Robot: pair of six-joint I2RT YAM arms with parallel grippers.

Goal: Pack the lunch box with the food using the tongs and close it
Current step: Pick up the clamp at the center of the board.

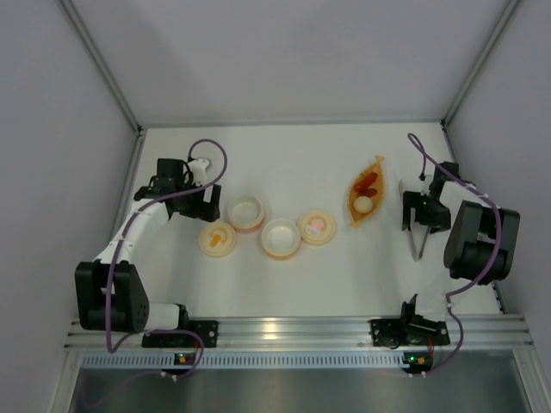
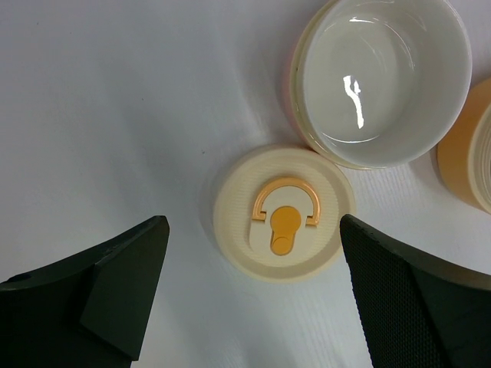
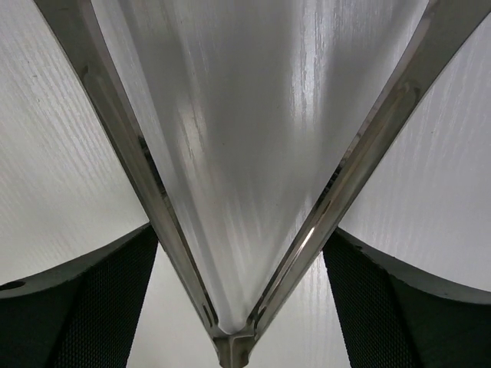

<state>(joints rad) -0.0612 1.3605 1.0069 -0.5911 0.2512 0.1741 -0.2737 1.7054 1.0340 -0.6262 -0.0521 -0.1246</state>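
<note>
presently, left gripper (image 2: 253, 230) gapes above a lid (image 2: 280, 201) — right gripper (image 3: 239, 231) straddles the tongs (image 3: 115, 130), jaws apart.

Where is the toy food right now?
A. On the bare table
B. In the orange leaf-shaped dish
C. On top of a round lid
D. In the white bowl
B: the beige ball and the red-orange piece both lie in the orange leaf-shaped dish, while the white bowl seen by the left wrist camera is empty.
</note>
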